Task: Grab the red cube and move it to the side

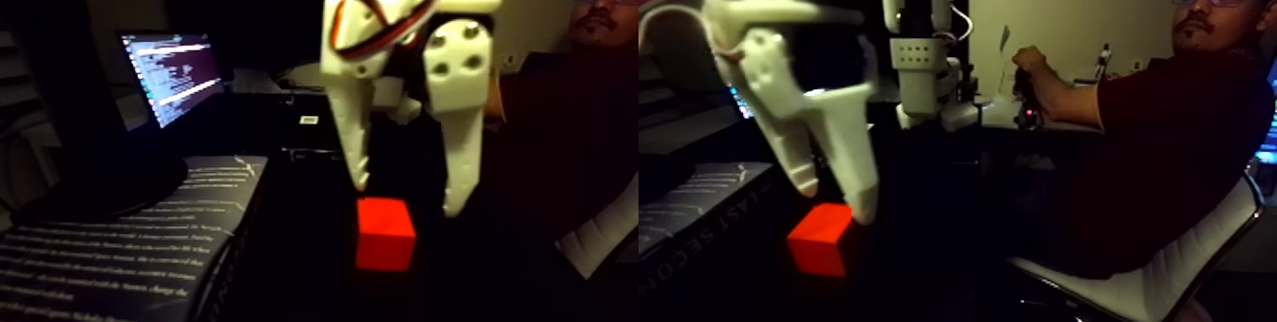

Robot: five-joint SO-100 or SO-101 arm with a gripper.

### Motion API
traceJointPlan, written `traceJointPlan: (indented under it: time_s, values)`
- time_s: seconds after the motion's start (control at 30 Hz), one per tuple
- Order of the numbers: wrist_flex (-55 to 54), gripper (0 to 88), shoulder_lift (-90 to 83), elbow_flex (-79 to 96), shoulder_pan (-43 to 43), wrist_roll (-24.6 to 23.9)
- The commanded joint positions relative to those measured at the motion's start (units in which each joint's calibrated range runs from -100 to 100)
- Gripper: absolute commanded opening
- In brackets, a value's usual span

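Note:
The picture holds two side-by-side halves of the same dark table. The red cube [385,234] sits on the table surface, bright red-orange and plain. My white gripper [409,195] hangs directly over it, open, with one fingertip [359,179] just above the cube's left top edge and the other down past its right side. Nothing is between the fingers. In the right half the gripper is blurred and its lower fingertip overlaps the cube's right top corner.
A book [114,250] with printed text lies left of the cube. A lit laptop screen [176,74] stands behind it. A person [1169,126] sits on a white chair [1140,288] at the right, one hand on a device on a desk.

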Motion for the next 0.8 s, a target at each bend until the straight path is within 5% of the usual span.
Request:
traceJointPlan:
  time_s: [0.0, 0.77]
  values:
    - [-0.26, 25.0, 0.46, -3.69, 0.96, 0.31]
    - [-0.52, 25.1, 1.89, -0.06, 1.87, 7.33]
